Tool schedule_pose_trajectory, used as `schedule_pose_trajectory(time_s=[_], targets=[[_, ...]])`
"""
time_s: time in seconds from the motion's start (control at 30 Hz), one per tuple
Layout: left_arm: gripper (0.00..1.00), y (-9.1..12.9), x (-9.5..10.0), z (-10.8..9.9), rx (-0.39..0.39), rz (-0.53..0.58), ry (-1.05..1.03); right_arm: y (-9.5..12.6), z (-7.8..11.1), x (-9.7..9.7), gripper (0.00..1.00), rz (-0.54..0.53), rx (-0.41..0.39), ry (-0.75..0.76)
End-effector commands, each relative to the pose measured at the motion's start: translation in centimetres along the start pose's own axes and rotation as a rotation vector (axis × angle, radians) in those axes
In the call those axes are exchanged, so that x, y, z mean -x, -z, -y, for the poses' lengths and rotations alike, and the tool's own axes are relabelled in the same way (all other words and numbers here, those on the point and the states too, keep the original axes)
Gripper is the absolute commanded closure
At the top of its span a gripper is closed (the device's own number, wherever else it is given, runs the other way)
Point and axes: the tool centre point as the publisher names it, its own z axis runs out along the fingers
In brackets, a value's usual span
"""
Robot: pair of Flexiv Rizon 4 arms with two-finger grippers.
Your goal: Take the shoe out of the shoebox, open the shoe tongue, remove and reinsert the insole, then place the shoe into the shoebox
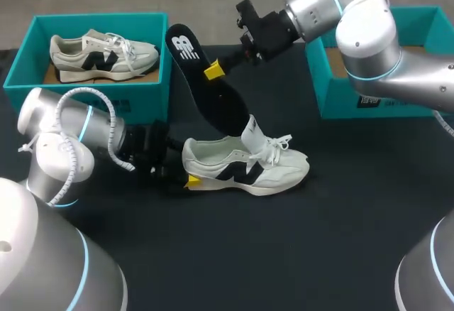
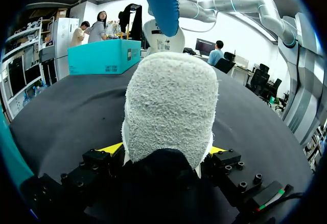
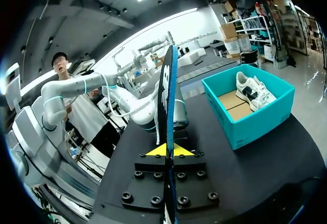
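On the black counter (image 1: 333, 254), mid-surface, a white shoe (image 1: 248, 170) lies on its sole, toe towards the right. A teal box (image 1: 99, 18) at the far left holds a second shoe (image 1: 103, 54); another box (image 1: 340, 101) stands at the far right. The left arm lies low along the counter, its claw (image 1: 190, 181) clenched on the shoe's heel. The right arm reaches in from above, its claw (image 1: 213, 70) grasping a black insole (image 1: 216, 101) that slants down to the shoe's mouth. The shoe sits well apart from both boxes and the near edge.
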Motion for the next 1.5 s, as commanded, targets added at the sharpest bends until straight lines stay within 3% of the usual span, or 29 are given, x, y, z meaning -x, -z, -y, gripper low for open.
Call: schedule_pose_trajectory(time_s=[0.03, 0.7, 1.07, 1.3, 1.5], targets=[[1.00, -0.2, -0.1, -0.2, 0.000, 0.001, -0.001, 0.4, 0.5, -0.7, 1.00, 0.022, 0.002, -0.014], [1.00, -0.2, -0.1, -0.2, 0.000, 0.001, -0.001, 0.7, 0.6, -1.1, 1.00, 0.042, 0.010, -0.036], [1.00, -0.2, -0.1, -0.2, 0.000, 0.001, -0.001, 3.8, -0.5, -5.1, 1.00, -0.074, 0.194, -0.089], [1.00, -0.2, -0.1, -0.2, 0.000, 0.001, -0.001, 4.5, -1.0, -6.6, 1.00, -0.040, 0.178, -0.108], [1.00, -0.2, -0.1, -0.2, 0.000, 0.001, -0.001, 4.6, -1.1, -6.7, 1.00, -0.021, 0.174, -0.106]])
